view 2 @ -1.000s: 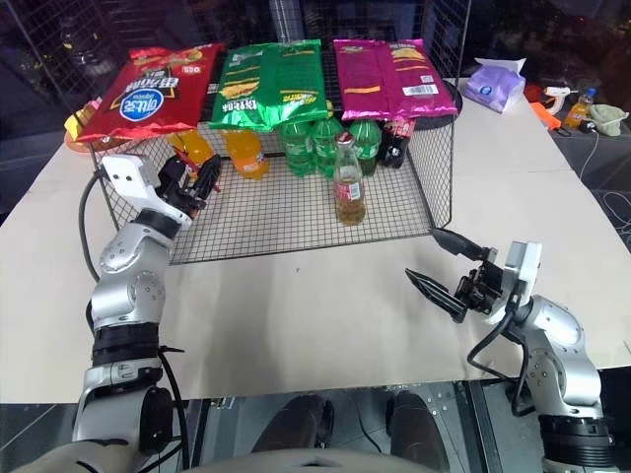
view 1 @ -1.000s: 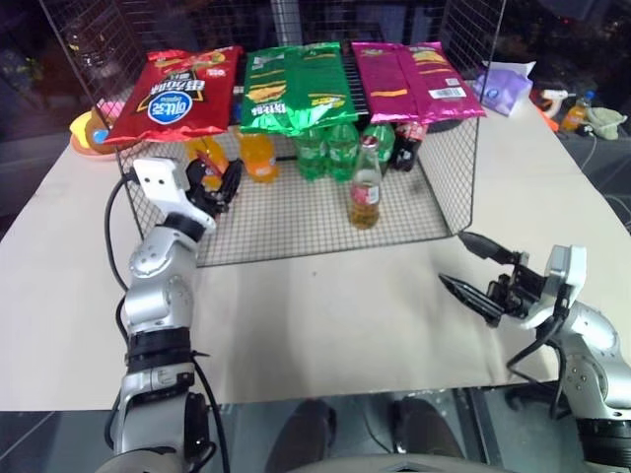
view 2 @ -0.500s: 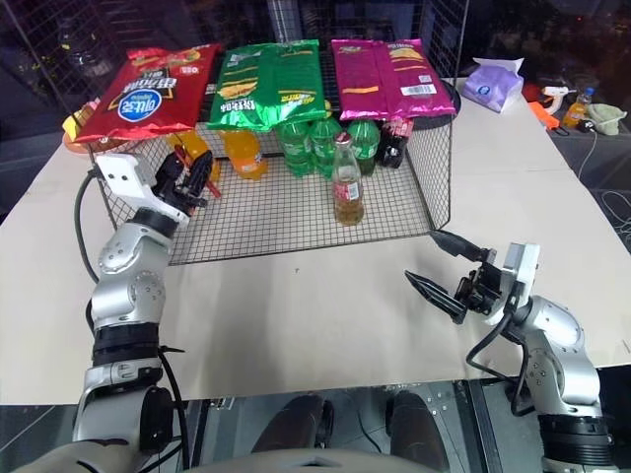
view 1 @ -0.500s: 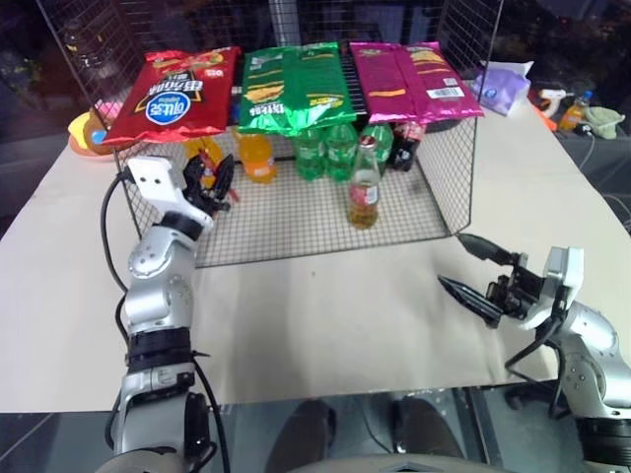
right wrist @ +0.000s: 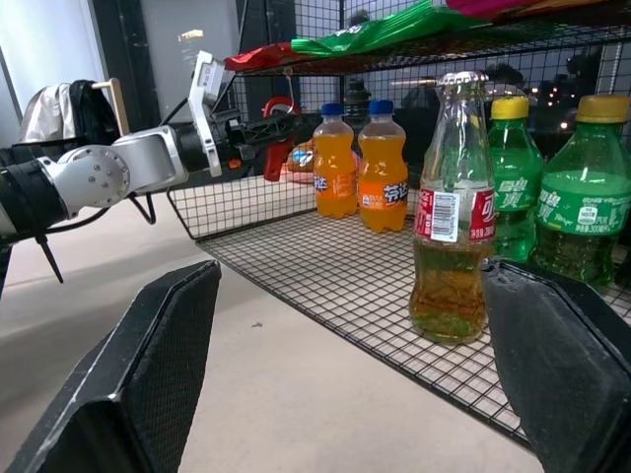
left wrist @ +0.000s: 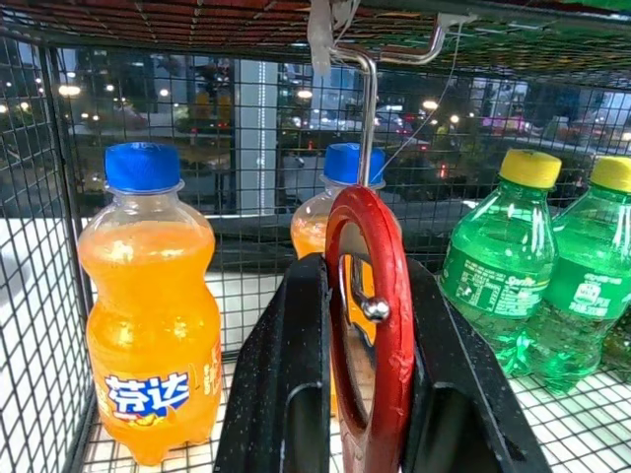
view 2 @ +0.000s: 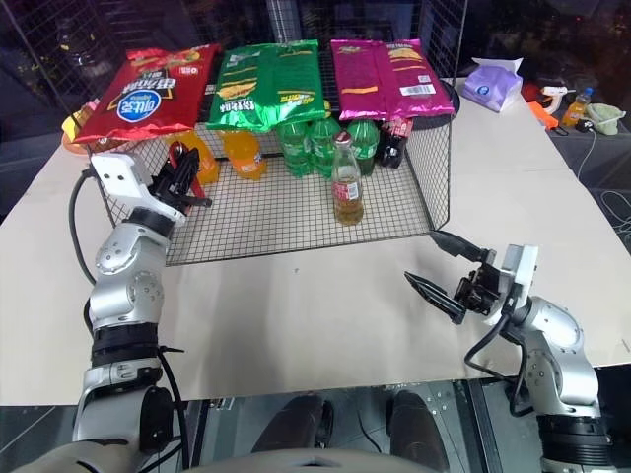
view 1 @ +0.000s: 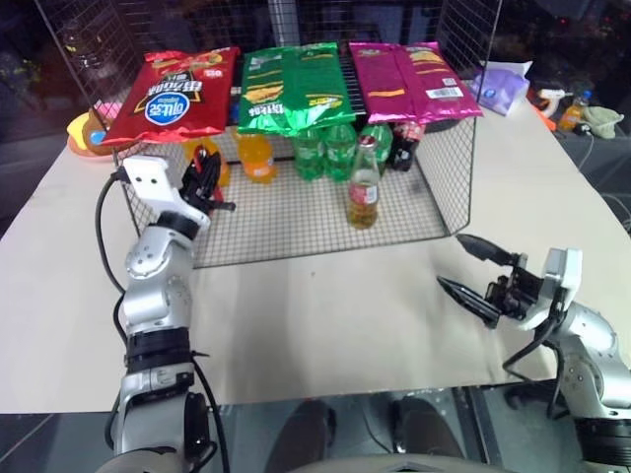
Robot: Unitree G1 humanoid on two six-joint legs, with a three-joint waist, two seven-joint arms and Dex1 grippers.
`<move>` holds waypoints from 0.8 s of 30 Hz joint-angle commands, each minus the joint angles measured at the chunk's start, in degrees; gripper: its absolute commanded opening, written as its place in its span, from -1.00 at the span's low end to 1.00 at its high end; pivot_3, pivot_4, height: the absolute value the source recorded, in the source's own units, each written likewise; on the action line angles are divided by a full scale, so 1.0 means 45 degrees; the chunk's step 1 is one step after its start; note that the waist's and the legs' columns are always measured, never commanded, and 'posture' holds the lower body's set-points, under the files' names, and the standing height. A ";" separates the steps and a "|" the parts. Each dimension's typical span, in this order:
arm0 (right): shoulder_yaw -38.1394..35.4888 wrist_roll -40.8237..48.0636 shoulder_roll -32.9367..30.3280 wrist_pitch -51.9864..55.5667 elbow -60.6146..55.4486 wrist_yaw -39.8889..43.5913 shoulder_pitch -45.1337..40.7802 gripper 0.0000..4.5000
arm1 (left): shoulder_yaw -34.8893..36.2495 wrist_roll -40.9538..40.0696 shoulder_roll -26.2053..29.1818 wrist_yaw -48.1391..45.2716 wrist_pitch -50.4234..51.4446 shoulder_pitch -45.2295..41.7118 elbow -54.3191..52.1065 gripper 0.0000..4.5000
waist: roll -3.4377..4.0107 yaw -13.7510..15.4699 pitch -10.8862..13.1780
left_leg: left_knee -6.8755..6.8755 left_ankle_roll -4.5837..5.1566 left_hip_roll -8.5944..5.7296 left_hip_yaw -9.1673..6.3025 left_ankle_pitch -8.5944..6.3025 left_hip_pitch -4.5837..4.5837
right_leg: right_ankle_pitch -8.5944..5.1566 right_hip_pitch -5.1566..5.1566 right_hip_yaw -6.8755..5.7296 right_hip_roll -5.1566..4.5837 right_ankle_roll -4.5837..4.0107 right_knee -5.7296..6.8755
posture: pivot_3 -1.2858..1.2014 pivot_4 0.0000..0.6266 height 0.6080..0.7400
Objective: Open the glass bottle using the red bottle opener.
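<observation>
The glass bottle stands upright on the wire rack's floor, amber liquid inside, red-and-white label, cap on; it also rises in front of my right gripper as the glass bottle. The red bottle opener hangs from a metal hook under the rack's shelf at the left. My left gripper reaches into the rack and is shut on the opener, one black finger pressed on each side of its ring. My right gripper hovers open over the table outside the rack's right front corner, aimed at the bottle.
The wire rack carries red, green and pink chip bags on top. Orange soda bottles and green bottles stand at the rack's back. A purple tissue pack lies at the far right of the beige table.
My left gripper's fingers have closed onto the red bottle opener and the wrist has rolled slightly. The right arm has stayed where it was.
</observation>
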 commanded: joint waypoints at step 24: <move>-0.0128 0.0002 -0.0126 -0.0406 0.0168 0.0179 -0.0191 0.90 | -0.1123 0.5779 -0.0262 0.5228 -0.2543 0.1135 -0.1365 -0.68 | 0.0000 0.0009 0.0000 | -0.0001 0.0000 0.0000 0.0004 0.0000 -0.0003 | 0.0000 -0.0008 0.0008 -0.0007 0.0001 0.0010 | 0.03 -0.52 1.00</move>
